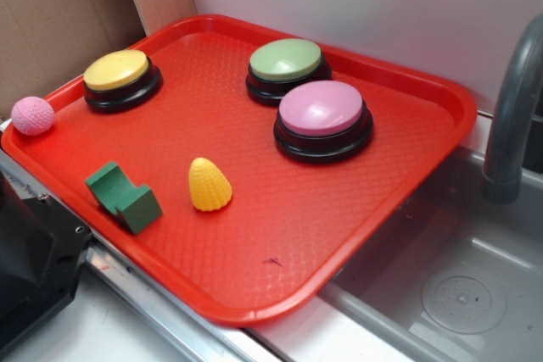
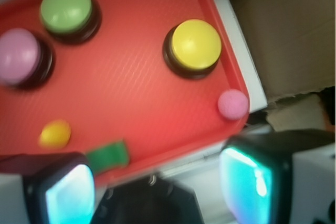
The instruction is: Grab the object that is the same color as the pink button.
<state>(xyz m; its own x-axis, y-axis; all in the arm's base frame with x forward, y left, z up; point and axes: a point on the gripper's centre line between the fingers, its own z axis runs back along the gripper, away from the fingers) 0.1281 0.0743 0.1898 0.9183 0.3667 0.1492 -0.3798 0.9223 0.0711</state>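
Your claw (image 2: 157, 182) fills the bottom of the wrist view, its two fingers (image 2: 68, 192) set wide apart with nothing between them, high above the tray's near edge. In the exterior view only a dark bit of the arm shows at the top left corner, so you judge the opening from the wrist view alone. Looking out past the fingers, you see the pink ball (image 2: 233, 104) near the right one, sitting on the rim of the red tray (image 2: 131, 87) at its corner; in the exterior view that same ball (image 1: 33, 115) rests on the tray's (image 1: 339, 243) far left edge, apart from everything else. The nearest thing to it is the yellow button (image 1: 120, 79), just inside the tray. Further along you find the green block (image 1: 124, 197) and the yellow corn toy (image 1: 209, 184) side by side near the front edge, not touching. The pink button (image 1: 323, 119) stands well across the tray from the ball, with the green button (image 1: 287, 69) just behind it, the two bases almost touching. Beyond the tray's right side lie a grey sink (image 1: 458, 294) and a faucet (image 1: 513, 116).
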